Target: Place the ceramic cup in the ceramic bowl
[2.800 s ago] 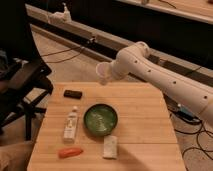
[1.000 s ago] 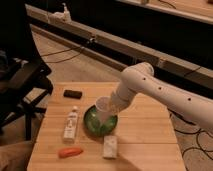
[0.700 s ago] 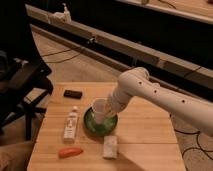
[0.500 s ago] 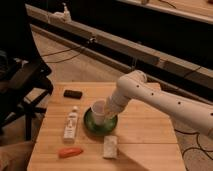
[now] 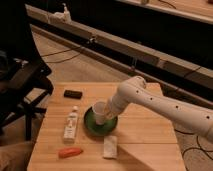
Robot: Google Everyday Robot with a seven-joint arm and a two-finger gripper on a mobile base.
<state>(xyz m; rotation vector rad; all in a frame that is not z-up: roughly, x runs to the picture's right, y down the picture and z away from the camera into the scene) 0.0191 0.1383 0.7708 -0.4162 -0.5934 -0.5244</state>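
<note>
The claw (image 5: 109,111) and ceramic cup (image 5: 99,112) sit over the ceramic bowl (image 5: 98,127), right of the bottle (image 5: 71,125).

Scene was dim, warm-toned; background in upper frame fell into near-black. Wooden table (image 5: 145,132) was brightest area, lit from above. Whole frame was soft, fine detail smeared. White arm (image 5: 165,102) caught light, mild glare along its top. Gripper (image 5: 107,114), at frame centre over ceramic bowl (image 5: 95,127) beside ceramic cup (image 5: 99,111), was pale and clearly lit. Chair (image 5: 22,80) at left was dark.
</note>
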